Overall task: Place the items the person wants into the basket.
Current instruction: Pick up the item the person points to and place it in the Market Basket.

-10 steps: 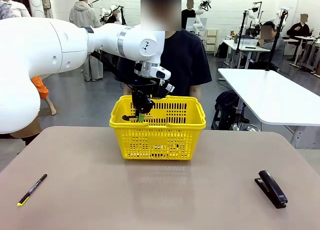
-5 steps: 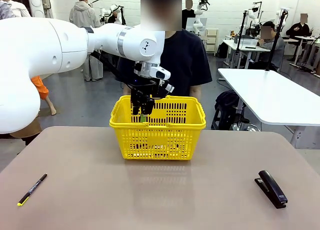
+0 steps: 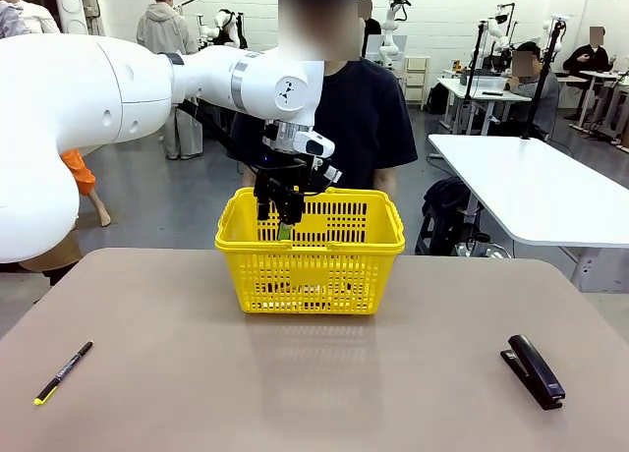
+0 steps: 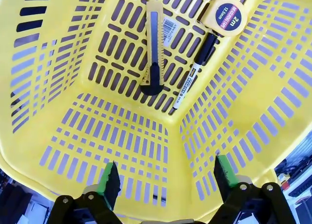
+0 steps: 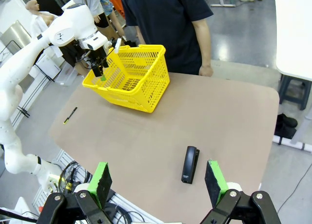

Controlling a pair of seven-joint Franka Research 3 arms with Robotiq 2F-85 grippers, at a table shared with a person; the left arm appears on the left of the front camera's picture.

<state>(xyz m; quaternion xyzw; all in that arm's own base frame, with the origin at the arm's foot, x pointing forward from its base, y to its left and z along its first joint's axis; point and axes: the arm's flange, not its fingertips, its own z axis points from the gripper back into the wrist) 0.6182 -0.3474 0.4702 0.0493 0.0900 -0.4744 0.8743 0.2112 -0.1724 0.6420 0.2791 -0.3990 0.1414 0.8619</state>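
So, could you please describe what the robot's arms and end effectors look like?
The left arm is glossy white with rounded joints and a silver ring near the wrist. Its left end effector is black with green finger pads; the right end effector looks the same.

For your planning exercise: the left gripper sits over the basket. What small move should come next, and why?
Probably lift the left gripper straight up, clear of the basket. Its jaws stand open and empty, and the knife, marker and tape measure lie on the basket floor, so nothing there needs holding.
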